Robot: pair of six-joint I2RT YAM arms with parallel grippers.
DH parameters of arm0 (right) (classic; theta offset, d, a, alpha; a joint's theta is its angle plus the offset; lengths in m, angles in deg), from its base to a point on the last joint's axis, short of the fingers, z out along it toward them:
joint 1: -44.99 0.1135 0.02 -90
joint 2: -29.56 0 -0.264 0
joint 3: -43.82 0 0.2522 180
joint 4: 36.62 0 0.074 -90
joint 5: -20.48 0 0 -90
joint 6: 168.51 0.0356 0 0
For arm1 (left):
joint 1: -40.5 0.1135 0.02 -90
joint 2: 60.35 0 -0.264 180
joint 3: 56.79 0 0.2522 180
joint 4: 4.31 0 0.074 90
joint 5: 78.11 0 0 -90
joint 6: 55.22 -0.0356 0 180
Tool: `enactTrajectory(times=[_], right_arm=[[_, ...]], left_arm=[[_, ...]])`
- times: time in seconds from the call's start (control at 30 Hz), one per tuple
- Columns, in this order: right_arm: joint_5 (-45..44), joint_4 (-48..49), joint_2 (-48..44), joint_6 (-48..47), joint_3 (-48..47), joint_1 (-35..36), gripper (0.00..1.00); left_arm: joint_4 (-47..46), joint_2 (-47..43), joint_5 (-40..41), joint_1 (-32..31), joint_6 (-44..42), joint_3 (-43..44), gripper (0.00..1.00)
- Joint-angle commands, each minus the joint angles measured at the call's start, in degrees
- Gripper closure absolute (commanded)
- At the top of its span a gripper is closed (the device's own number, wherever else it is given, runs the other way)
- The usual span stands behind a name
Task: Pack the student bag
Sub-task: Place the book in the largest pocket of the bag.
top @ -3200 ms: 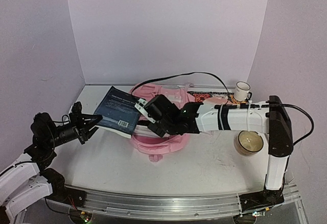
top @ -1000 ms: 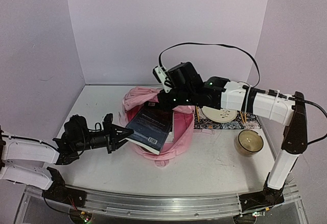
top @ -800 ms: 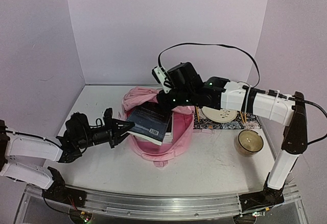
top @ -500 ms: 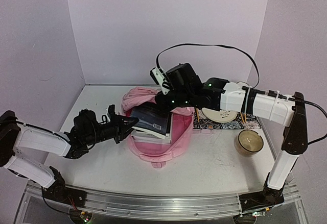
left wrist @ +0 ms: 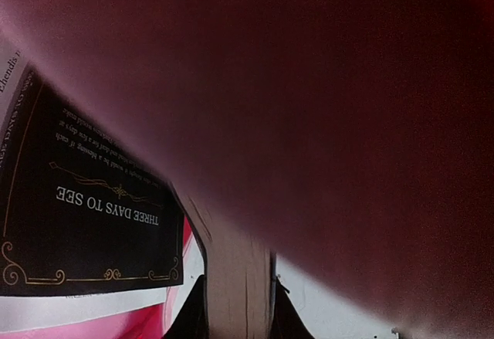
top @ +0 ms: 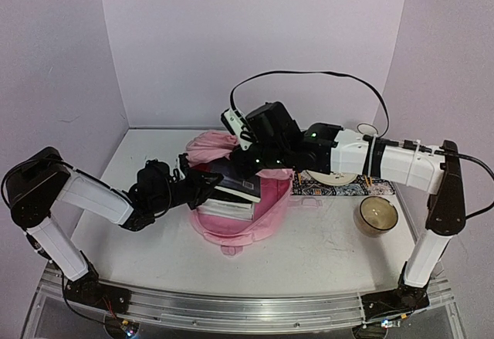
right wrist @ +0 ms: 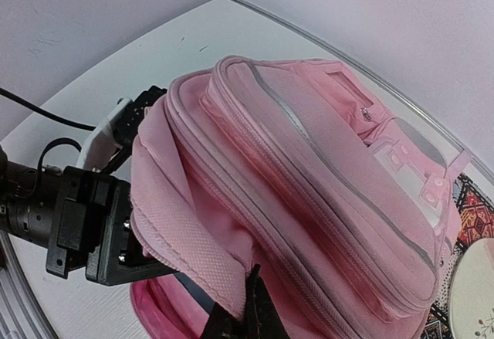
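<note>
The pink student bag (top: pixel 258 204) lies mid-table with its mouth facing left. My right gripper (top: pixel 248 160) is shut on the bag's upper flap (right wrist: pixel 204 258) and holds it raised; its fingertips (right wrist: pixel 255 308) pinch the fabric edge. My left gripper (top: pixel 202 187) is shut on a dark-covered book (top: pixel 234 178), which lies partly inside the bag's mouth. In the left wrist view the gripper (left wrist: pixel 238 323) clamps the book's beige page edge (left wrist: pixel 239 277). A black cover reading "THREE DAYS TO SEE" (left wrist: pixel 85 223) shows beside it, and blurred dark pink fabric fills the rest. The left gripper also shows in the right wrist view (right wrist: pixel 93 231).
A patterned mat (top: pixel 316 191) lies right of the bag with a white plate (top: pixel 333 173) on it. A bowl (top: pixel 377 215) stands near the right arm's upright link. A white mug (top: pixel 367 130) sits at the back right, partly hidden.
My left arm has moved right and pushed the book from outside the bag into its mouth. My right gripper has kept hold of the raised flap.
</note>
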Motion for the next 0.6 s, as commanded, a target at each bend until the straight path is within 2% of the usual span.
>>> enactTrajectory(times=[0.0, 0.17, 0.23, 0.37, 0.47, 0.57], right_arm=[[3.3, 6.9, -1.9, 1.2, 0.2, 2.5, 1.00], [3.1, 6.2, -1.7, 1.2, 1.5, 3.2, 1.00], [3.2, 6.1, -1.9, 1.1, 2.4, 3.4, 1.00], [3.8, 5.6, -2.1, 0.8, 3.6, 3.5, 1.00], [4.5, 5.3, -2.3, 1.0, 4.3, 3.6, 1.00], [4.9, 5.2, -2.5, 1.6, 4.8, 3.6, 0.98]], left_arm=[[-9.8, 0.5, 5.3, 0.3, -3.8, -0.6, 0.90], [-9.5, 3.1, 2.2, 3.5, -2.6, -1.7, 0.88], [-8.7, 3.4, 0.4, 4.7, -2.8, -1.3, 0.83], [-6.9, 2.9, -0.9, 5.0, -3.6, -1.0, 0.68], [-4.3, 0.1, -0.6, 5.0, -4.4, -2.6, 0.51], [2.5, -5.2, 0.5, 5.0, -7.1, -4.2, 0.35]])
